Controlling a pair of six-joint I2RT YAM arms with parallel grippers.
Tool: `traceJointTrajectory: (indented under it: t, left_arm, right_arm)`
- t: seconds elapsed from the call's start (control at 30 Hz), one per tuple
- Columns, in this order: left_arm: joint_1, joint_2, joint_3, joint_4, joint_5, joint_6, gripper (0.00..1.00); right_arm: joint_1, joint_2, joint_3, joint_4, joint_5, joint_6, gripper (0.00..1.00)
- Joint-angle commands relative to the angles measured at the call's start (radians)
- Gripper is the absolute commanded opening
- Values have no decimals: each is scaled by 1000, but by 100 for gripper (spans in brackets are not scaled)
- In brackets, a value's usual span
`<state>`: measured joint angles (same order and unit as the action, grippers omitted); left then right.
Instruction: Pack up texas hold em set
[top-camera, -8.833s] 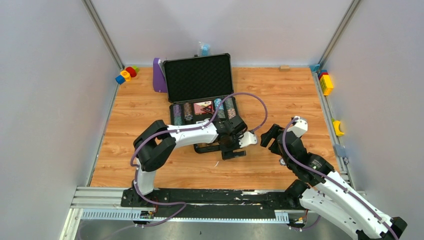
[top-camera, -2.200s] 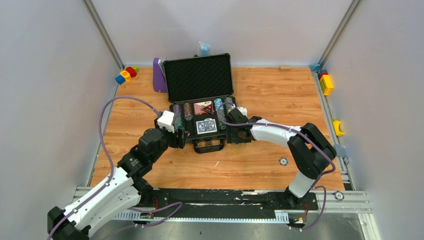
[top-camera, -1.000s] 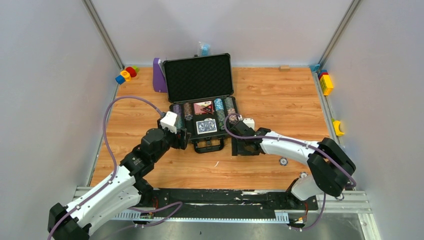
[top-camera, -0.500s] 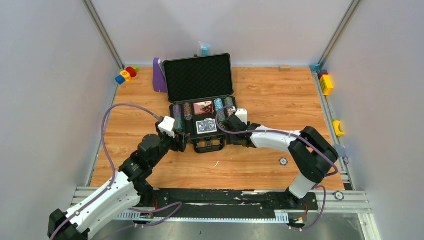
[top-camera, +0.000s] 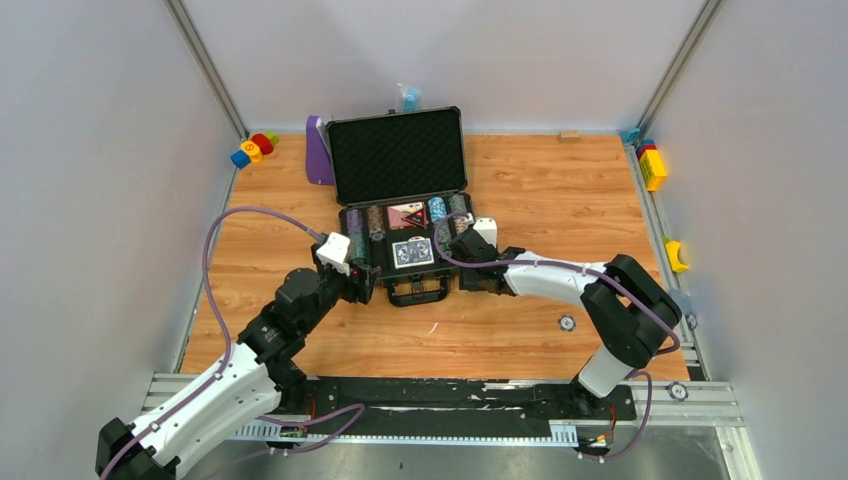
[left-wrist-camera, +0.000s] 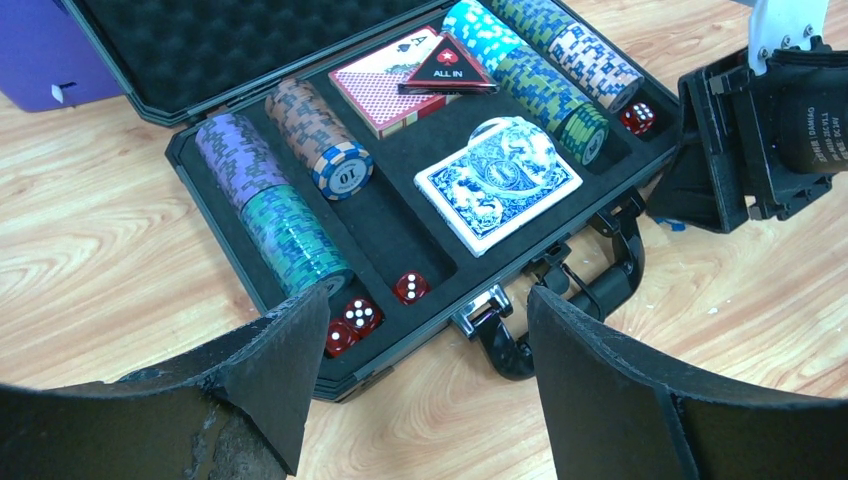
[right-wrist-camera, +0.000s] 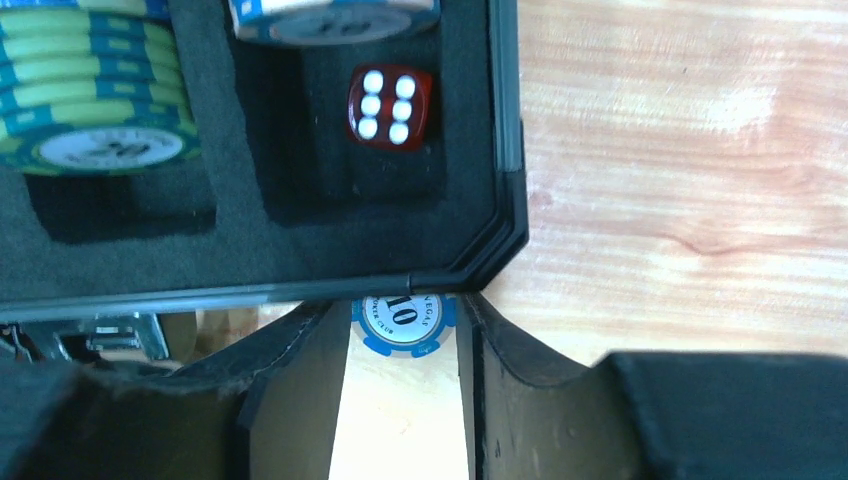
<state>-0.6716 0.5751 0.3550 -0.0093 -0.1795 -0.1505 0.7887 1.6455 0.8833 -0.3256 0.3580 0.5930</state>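
Note:
The dark grey briefcase lies open, with its lid up at the back. Its foam tray holds rows of striped chips, two card decks, an "ALL IN" button and red dice. My left gripper is open and empty at the case's front left corner; in the left wrist view its fingers straddle the front edge next to the handle. My right gripper is at the front right corner, part open and closing on a blue "10" chip just below the case rim.
A purple stand stands left of the lid. Toy blocks lie at the back left and along the right edge. A small round disc lies on the wood in front of the right arm.
One second ago my right gripper was low on the wood in front of the case; it has moved back to the case's front right corner. My left arm has barely shifted.

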Motion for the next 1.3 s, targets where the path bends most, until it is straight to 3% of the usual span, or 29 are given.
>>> traceJointTrajectory:
  t: [0.0, 0.2, 0.47, 0.7, 0.87, 1.27]
  left_arm:
    - [6, -6, 5, 48, 12, 12, 80]
    - [5, 1, 10, 41, 13, 10, 81]
    - [4, 4, 10, 42, 15, 9, 81]
    - [6, -6, 9, 37, 15, 11, 81]
    - [5, -18, 5, 35, 14, 14, 82]
    - [6, -21, 5, 36, 19, 13, 83]
  right_arm:
    - [38, -54, -20, -96, -41, 68, 39]
    - [55, -146, -65, -180, -101, 137, 39]
    - [57, -223, -30, -253, -88, 113, 43]
    - [57, -148, 21, -67, -43, 51, 41]
    - [57, -45, 89, -39, 40, 15, 57]
    - [55, 86, 83, 13, 29, 15, 53]
